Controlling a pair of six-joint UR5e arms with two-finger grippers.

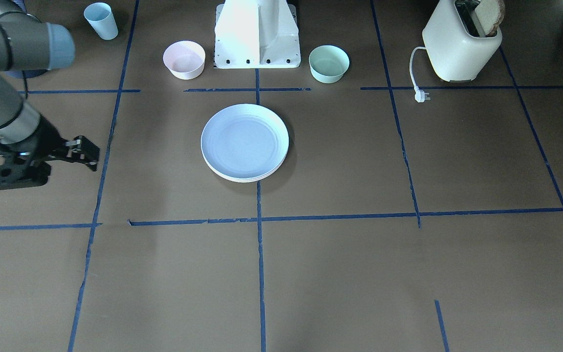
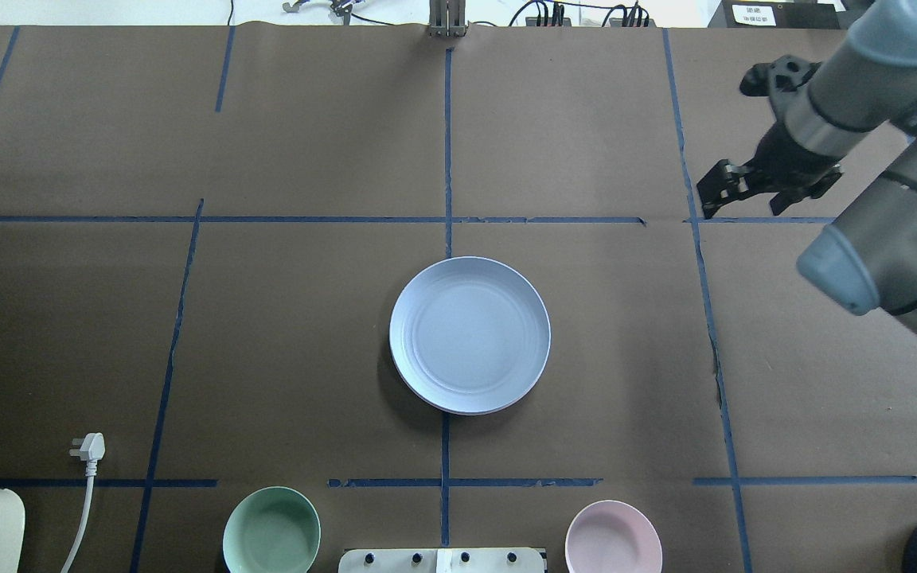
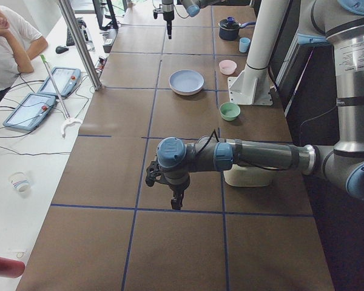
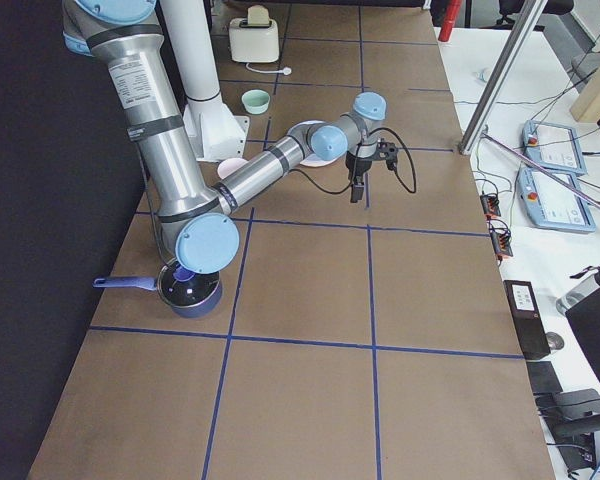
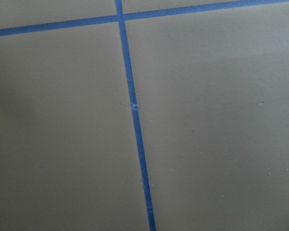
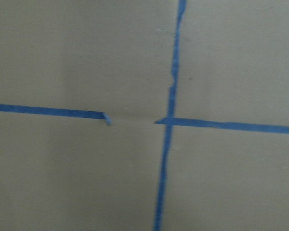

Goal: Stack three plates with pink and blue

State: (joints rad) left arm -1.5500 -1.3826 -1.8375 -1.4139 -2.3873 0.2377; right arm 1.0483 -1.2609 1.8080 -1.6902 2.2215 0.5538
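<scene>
A light blue plate (image 1: 245, 142) lies on top of a stack at the table's middle, also in the overhead view (image 2: 470, 334) and the left side view (image 3: 186, 80). Pale rims of plates under it (image 1: 242, 179) show at the stack's front edge; I cannot tell their colours. My right gripper (image 1: 88, 152) (image 2: 712, 199) hovers empty, well to the side of the stack, and its fingers are open. My left gripper (image 3: 176, 203) shows only in the left side view, pointing down over bare table far from the stack; I cannot tell its state.
A pink bowl (image 1: 184, 59) and a mint-green bowl (image 1: 329, 63) flank the robot's base (image 1: 257, 36). A pale blue cup (image 1: 101, 20), a toaster (image 1: 460, 44) with its loose plug (image 1: 422, 96), and a blue saucepan (image 4: 185, 290) stand near the table's ends.
</scene>
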